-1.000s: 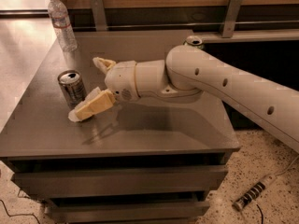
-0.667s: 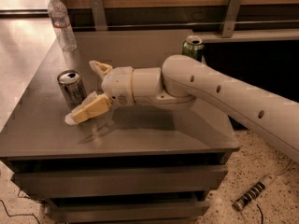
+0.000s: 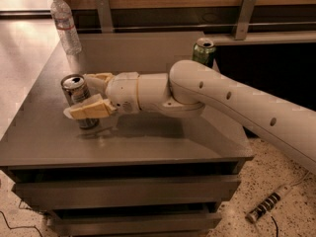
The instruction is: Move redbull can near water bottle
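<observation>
The redbull can [image 3: 75, 87], slim and silvery with a pull-tab top, stands upright at the left of the grey table [image 3: 148, 142]. My gripper [image 3: 79, 95] reaches in from the right and is open. Its near finger [image 3: 91, 110] crosses the front of the can and its far finger [image 3: 98, 77] lies just behind it, so the can sits between them. I cannot tell whether they touch it. The water bottle [image 3: 65, 26], clear with a white cap and label, stands upright at the table's far left corner, well behind the can.
A green can [image 3: 203, 51] stands at the table's back right, behind my arm [image 3: 232, 100]. A wooden wall with metal brackets runs behind the table. A power strip [image 3: 266, 209] lies on the speckled floor at the lower right. Drawers sit under the tabletop.
My gripper has moved left, from beside the redbull can to straddling it. The arm swung away and uncovered the green can. The redbull can and bottle have not moved.
</observation>
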{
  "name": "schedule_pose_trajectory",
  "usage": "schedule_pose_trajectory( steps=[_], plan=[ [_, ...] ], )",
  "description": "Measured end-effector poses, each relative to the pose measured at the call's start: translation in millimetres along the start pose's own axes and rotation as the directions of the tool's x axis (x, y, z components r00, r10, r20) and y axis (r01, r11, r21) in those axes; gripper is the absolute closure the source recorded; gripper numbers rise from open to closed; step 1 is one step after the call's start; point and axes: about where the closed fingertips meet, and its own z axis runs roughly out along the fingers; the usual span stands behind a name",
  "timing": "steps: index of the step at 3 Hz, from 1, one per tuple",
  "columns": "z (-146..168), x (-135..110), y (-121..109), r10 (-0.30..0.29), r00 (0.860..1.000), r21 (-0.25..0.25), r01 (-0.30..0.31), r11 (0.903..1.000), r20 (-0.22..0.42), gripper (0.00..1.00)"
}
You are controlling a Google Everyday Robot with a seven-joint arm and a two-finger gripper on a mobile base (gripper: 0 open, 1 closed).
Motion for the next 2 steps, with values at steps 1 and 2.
schedule_pose_trajectory(
  steps=[1,2],
  plan=[
    [2.3,-1.2,1.9,-0.002,1.0,-0.005,0.002,1.0,0.001,0.65],
    [4.6,-2.4,3.7,-0.003,1.0,-0.01,0.003,0.9999,0.001,0.97]
  ],
)
